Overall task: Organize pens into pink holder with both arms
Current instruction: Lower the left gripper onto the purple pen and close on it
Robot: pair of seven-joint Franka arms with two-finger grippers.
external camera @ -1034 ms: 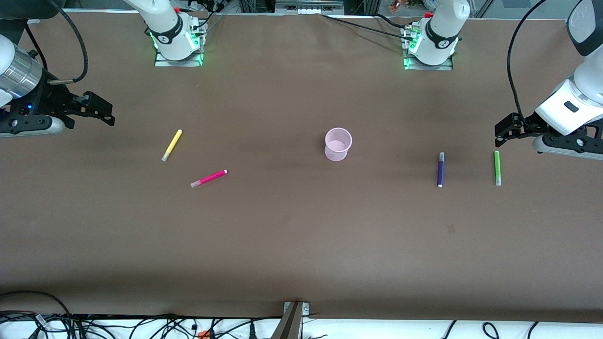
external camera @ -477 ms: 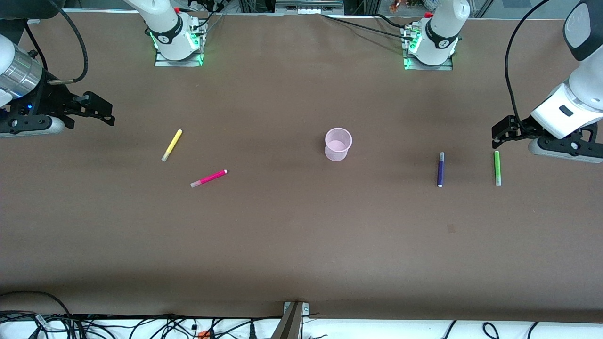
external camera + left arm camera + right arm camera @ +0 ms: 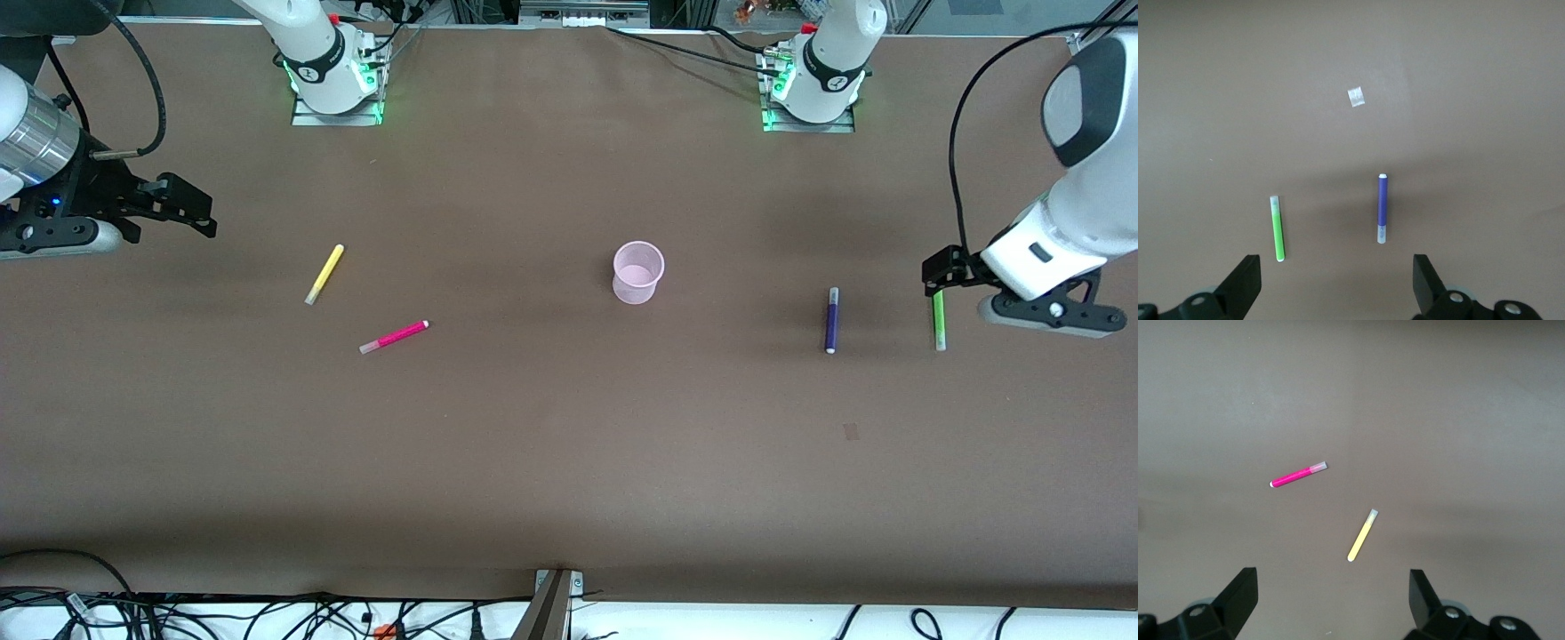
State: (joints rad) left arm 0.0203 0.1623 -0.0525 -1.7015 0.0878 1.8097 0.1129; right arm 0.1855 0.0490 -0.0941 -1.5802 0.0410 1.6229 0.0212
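Observation:
The pink holder (image 3: 638, 271) stands upright mid-table. The yellow pen (image 3: 324, 275) and the magenta pen (image 3: 394, 337) lie toward the right arm's end; they also show in the right wrist view as yellow (image 3: 1363, 535) and magenta (image 3: 1298, 474). The purple pen (image 3: 832, 320) and the green pen (image 3: 939, 322) lie toward the left arm's end. My left gripper (image 3: 933, 276) is open and empty over the green pen's farther end; its view shows the green pen (image 3: 1277, 229) and the purple pen (image 3: 1382, 208). My right gripper (image 3: 200, 218) is open, empty and waits.
A small pale tape patch (image 3: 852, 432) lies on the brown table nearer the camera than the purple pen. Both arm bases (image 3: 336, 84) stand along the table's farther edge. Cables (image 3: 267, 613) and a metal bracket (image 3: 556, 594) run along the near edge.
The left arm has swung in and lowered, bringing its gripper over the green pen's farther end. The right arm and all pens have not moved.

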